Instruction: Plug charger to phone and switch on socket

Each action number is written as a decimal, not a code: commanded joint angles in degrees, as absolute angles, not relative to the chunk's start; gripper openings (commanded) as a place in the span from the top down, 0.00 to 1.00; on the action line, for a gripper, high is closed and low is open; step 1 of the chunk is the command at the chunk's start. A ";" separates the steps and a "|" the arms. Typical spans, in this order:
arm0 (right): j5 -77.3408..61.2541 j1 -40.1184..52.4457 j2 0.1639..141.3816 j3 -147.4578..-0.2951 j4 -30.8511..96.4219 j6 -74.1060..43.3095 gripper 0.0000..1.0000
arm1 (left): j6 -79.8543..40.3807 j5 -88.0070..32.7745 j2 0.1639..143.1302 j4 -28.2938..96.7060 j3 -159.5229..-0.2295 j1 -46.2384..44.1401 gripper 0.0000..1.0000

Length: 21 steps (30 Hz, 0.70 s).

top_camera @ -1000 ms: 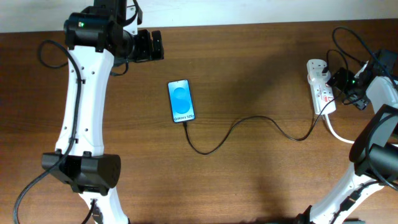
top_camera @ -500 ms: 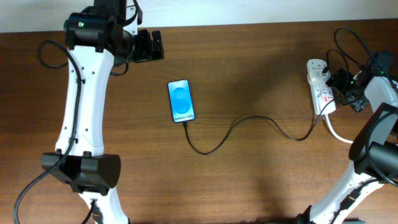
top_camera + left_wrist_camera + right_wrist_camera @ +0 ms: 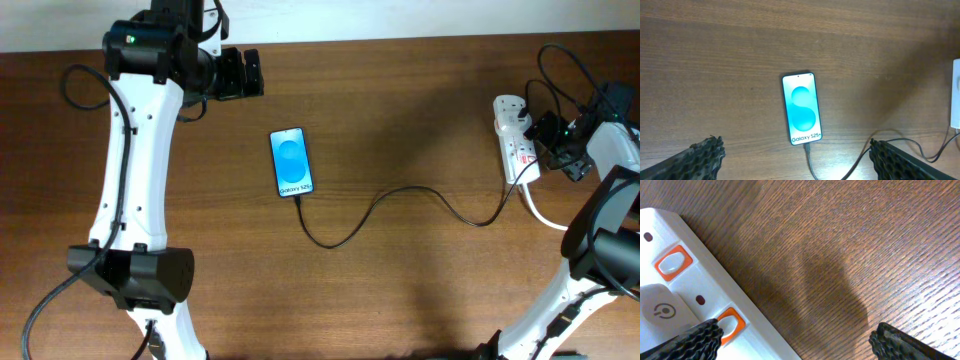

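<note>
The phone (image 3: 291, 162) lies on the wooden table, blue screen up with "Galaxy" text at its near end. It also shows in the left wrist view (image 3: 801, 108). The black charger cable (image 3: 400, 195) runs from the phone's near end, where its plug tip (image 3: 807, 146) sits in the port, across to the white socket strip (image 3: 515, 140). My left gripper (image 3: 243, 73) is open and empty, beyond the phone. My right gripper (image 3: 549, 140) is open beside the strip. In the right wrist view one fingertip rests at an orange-red switch (image 3: 729, 322) of the strip (image 3: 685, 300).
A thick white cord (image 3: 545, 215) leaves the strip's near end toward the right edge. Black arm cables (image 3: 560, 70) loop behind the strip. A second orange-red switch (image 3: 672, 263) sits farther along the strip.
My right gripper has shifted slightly toward the strip. The phone, cable and left arm have not moved.
</note>
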<state>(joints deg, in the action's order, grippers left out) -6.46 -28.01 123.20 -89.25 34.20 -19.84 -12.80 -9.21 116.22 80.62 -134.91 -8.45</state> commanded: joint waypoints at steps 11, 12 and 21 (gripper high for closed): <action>-7.16 -23.73 124.25 -89.03 36.42 -19.59 0.00 | -12.29 -9.63 114.93 80.68 -135.48 -8.19 0.00; -6.76 -23.75 124.25 -89.03 36.16 -19.66 0.00 | -12.27 -9.65 114.93 80.68 -135.48 -8.19 0.01; -5.89 -25.58 124.25 -89.06 33.78 -24.47 0.01 | -12.27 -9.65 114.93 80.66 -135.48 -8.19 0.01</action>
